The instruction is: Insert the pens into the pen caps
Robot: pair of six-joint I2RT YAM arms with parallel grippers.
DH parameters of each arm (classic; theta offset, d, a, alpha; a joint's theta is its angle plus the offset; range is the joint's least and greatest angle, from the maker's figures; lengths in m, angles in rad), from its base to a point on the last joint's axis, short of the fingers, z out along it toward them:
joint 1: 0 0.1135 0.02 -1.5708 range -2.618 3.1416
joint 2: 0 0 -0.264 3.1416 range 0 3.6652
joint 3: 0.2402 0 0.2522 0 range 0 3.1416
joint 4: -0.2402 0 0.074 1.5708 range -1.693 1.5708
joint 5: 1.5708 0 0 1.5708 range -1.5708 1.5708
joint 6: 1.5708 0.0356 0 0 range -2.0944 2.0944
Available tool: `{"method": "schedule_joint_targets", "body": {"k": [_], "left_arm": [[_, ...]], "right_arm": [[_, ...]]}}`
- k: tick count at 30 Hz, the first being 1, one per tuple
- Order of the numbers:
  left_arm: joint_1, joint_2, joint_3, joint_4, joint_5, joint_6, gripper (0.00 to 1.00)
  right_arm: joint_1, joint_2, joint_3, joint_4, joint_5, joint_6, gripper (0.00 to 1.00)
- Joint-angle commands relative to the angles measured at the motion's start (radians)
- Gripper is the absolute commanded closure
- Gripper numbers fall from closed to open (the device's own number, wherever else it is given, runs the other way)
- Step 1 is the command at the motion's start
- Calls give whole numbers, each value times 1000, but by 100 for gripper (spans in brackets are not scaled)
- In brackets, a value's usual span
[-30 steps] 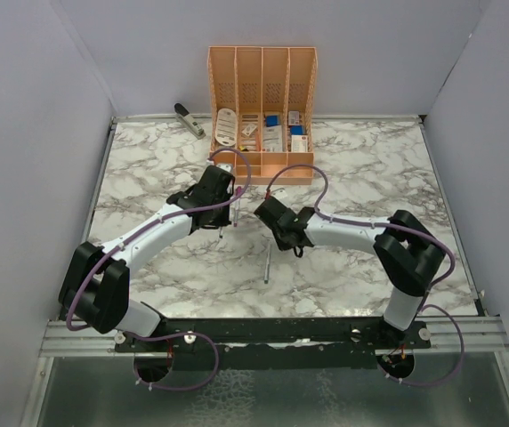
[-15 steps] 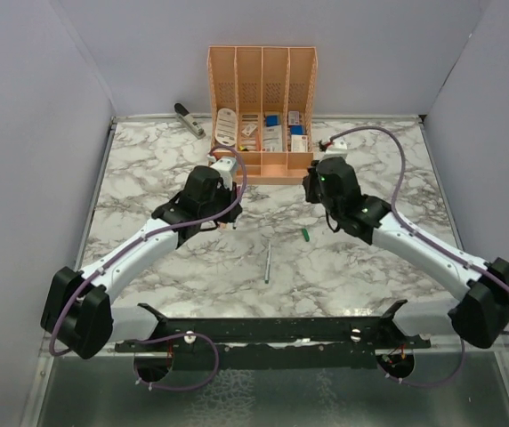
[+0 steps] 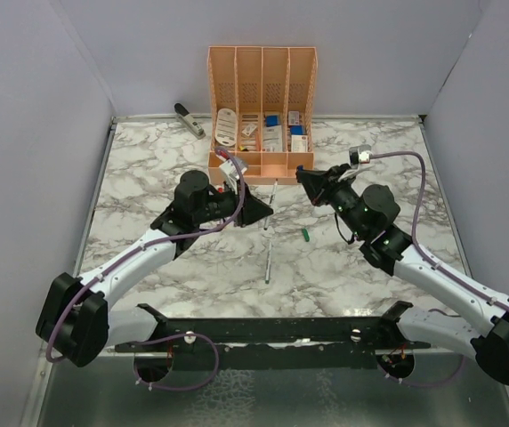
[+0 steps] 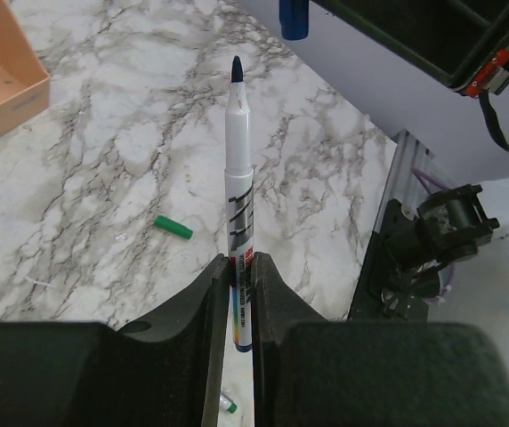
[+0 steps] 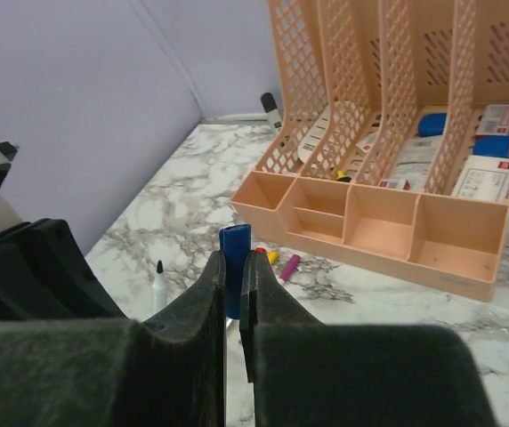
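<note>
My left gripper [image 3: 264, 213] [image 4: 234, 262] is shut on the lower barrel of a pale pen [image 4: 239, 178] [image 3: 272, 196], whose dark blue tip points up and away from the jaws. My right gripper [image 3: 301, 175] [image 5: 232, 258] is shut on the blue pen cap [image 5: 234, 265] [image 4: 294, 18]. The cap hovers a short way beyond the pen tip, apart from it. A second pen [image 3: 268, 262] lies on the marble with a green cap [image 3: 307, 235] [image 4: 173, 228] near it. Red [image 5: 260, 252], yellow [image 5: 272, 257] and magenta [image 5: 290, 265] caps lie in front of the organizer.
An orange desk organizer [image 3: 262, 98] [image 5: 388, 213] with low front trays stands at the back centre, just behind both grippers. A grey stapler [image 3: 188, 118] lies at the back left. Grey walls enclose the table on three sides.
The right arm has stretched out to the right and turned its gripper left with the blue cap. The left gripper has swung right, lifting the pen toward the cap.
</note>
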Motion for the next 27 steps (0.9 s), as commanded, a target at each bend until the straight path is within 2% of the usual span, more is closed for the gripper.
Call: {"method": "schedule_joint_targets", "body": {"k": [1, 12, 27], "left_arm": [[-20, 17, 23, 103, 133, -26, 100], [-74, 57, 44, 117, 118, -25, 100], [-81, 61, 21, 197, 74, -72, 100]], "right_arm": [[-2, -1, -5, 153, -119, 26, 99], [-2, 13, -44, 296, -203, 54, 99], [-2, 27, -94, 358, -178, 54, 99]]}}
